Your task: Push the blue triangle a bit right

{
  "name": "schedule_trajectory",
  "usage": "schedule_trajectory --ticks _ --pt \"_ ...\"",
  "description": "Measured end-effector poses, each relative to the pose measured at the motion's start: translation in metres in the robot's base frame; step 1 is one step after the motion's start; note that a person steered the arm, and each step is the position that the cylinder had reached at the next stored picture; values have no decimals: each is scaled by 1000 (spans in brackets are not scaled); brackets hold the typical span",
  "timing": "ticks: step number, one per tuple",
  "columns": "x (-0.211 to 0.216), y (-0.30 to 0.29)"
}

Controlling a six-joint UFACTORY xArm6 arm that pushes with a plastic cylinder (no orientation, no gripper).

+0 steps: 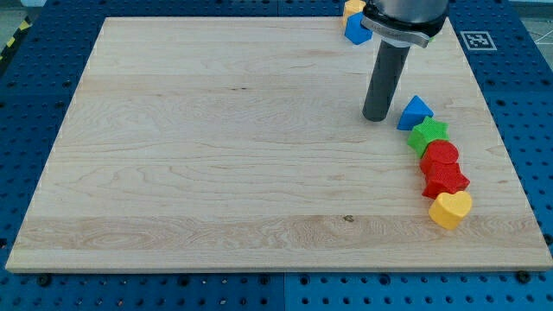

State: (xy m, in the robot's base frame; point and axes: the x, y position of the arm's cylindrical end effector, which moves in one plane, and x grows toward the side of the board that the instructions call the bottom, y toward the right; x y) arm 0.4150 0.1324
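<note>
The blue triangle [416, 112] lies on the wooden board [216, 155] at the view's right, at the top of a curved row of blocks. My tip [376, 117] rests on the board just left of the blue triangle, with a small gap between them. Below the triangle come a green star [428, 135], a red round block [441, 156], a red star [445, 180] and a yellow heart [450, 208], each touching its neighbour.
A blue block [357, 29] and a yellow block [352, 8] lie at the board's top edge, partly hidden by the arm's body [403, 17]. The board's right edge is close to the row of blocks. A marker tag [477, 40] sits off the board at top right.
</note>
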Motion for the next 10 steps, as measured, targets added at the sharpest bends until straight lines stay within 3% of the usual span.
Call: schedule_trajectory --ticks 10 --pt "9 27"
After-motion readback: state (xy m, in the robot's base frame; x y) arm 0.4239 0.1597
